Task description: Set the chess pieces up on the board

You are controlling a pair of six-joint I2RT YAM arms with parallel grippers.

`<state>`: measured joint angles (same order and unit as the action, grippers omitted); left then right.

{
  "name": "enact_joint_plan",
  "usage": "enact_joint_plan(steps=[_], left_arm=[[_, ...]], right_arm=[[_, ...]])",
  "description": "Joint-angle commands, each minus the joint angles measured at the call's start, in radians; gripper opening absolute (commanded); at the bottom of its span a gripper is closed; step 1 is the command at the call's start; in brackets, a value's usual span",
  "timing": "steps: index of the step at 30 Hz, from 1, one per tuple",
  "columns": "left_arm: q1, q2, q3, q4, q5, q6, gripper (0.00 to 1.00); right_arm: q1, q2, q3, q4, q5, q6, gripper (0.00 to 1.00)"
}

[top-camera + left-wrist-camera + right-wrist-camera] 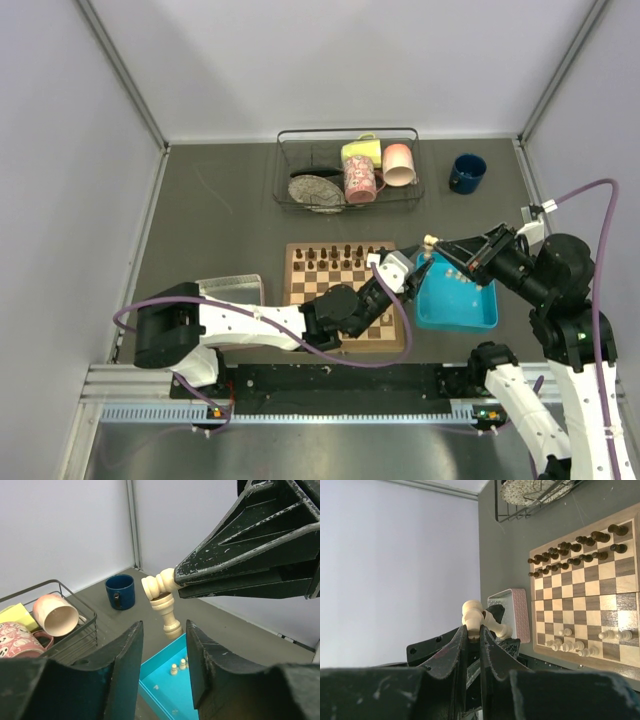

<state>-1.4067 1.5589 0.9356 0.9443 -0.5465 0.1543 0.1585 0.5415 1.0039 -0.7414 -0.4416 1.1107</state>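
Observation:
My right gripper (473, 630) is shut on the head of a cream chess piece (472, 612), held tilted in the air over the blue tray's far-left corner. In the left wrist view this piece (162, 597) hangs from the right fingers (240, 560), its base just beyond my left gripper (164, 630), whose jaws stand apart and touch nothing. From above, the left gripper (415, 266) meets the right gripper (440, 246) beside the board (296, 300). Dark pieces (570, 555) fill the far rows; several cream pieces (570, 645) stand on the near rows.
A blue tray (480, 318) right of the board holds a few small cream pieces (178, 667). A clear pinkish tray (230, 287) lies left of the board. A wire basket (347, 195) with mugs stands behind, with a dark blue mug (466, 173) to its right.

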Motion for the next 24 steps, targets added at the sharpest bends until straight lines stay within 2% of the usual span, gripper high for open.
enact_joint_plan(steps=[1,12,24], left_arm=[[0.008,-0.011,0.035,0.022,0.014,-0.022,0.42],[0.011,-0.007,0.037,0.028,0.019,-0.035,0.35],[0.011,-0.011,0.022,0.042,0.011,-0.036,0.11]], right_arm=[[-0.01,-0.015,0.009,0.051,-0.019,-0.006,0.0],[-0.01,-0.028,-0.01,0.063,-0.026,0.001,0.0],[-0.01,-0.032,-0.021,0.068,-0.028,0.005,0.0]])
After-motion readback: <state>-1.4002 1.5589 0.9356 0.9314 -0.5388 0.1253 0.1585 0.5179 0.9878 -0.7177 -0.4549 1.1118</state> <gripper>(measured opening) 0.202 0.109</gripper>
